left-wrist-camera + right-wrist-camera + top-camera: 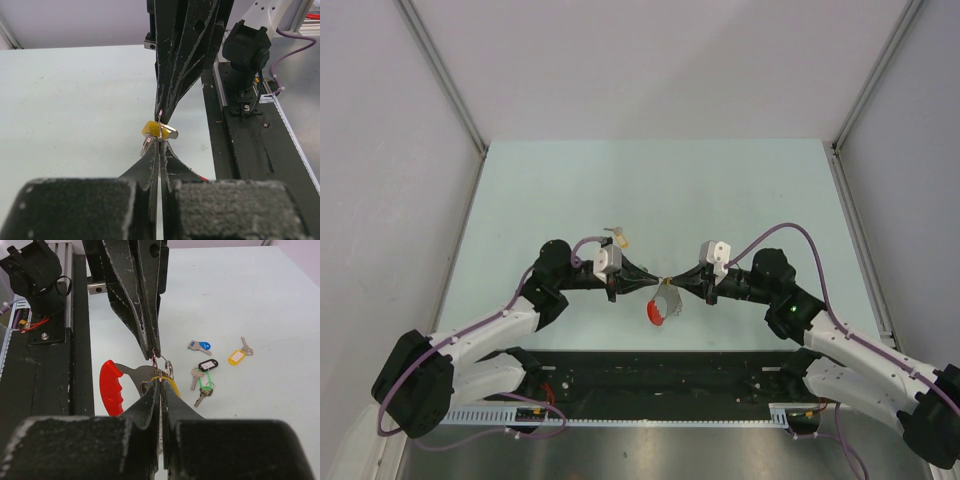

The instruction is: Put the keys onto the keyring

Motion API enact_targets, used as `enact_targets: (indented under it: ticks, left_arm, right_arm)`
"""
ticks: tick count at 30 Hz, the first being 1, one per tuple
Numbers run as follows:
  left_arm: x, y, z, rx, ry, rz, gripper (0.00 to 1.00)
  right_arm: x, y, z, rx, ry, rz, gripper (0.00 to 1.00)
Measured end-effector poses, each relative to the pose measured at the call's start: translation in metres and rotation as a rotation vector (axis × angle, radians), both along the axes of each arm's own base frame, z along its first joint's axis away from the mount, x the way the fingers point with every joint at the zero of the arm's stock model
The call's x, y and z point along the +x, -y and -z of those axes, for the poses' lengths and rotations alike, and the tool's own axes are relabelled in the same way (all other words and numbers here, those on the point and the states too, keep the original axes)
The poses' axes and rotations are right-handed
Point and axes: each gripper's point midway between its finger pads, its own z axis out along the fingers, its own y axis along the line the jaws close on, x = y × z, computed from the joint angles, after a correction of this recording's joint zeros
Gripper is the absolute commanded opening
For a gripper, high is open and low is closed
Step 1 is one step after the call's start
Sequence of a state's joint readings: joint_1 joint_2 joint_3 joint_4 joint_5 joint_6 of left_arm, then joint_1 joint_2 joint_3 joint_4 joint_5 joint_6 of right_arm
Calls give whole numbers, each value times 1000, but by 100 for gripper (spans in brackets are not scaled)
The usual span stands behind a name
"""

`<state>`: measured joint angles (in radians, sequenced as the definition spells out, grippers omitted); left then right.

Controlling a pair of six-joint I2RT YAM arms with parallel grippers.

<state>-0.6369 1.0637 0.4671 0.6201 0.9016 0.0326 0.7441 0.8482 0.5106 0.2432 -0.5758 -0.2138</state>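
Note:
Both grippers meet tip to tip above the table. The keyring [111,387], a red arc with a grey metal part, hangs below the junction; it also shows in the top view [657,311]. My right gripper [160,380] is shut on the keyring's metal end, with a yellow key tag [173,385] right behind the tips. My left gripper [159,139] is shut on a thin split ring tied to that yellow tag [151,128]. Loose keys lie on the table: blue [200,346], black tag [208,364], green tag [204,384] and yellow tag [236,357].
The loose keys show as a small cluster [617,238] just behind the left gripper [653,281] in the top view. The right gripper [676,280] faces it. A black base plate [660,375] runs along the near edge. Grey walls and metal rails [440,70] enclose the table.

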Motion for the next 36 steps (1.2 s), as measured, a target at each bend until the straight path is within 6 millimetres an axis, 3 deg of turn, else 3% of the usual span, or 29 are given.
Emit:
enact_targets:
  ticks: [36]
  left_arm:
    - [0,0,-1,-3,3,-1,0]
  right_arm:
    - [-1,-1,3,-1,-27,-9,0]
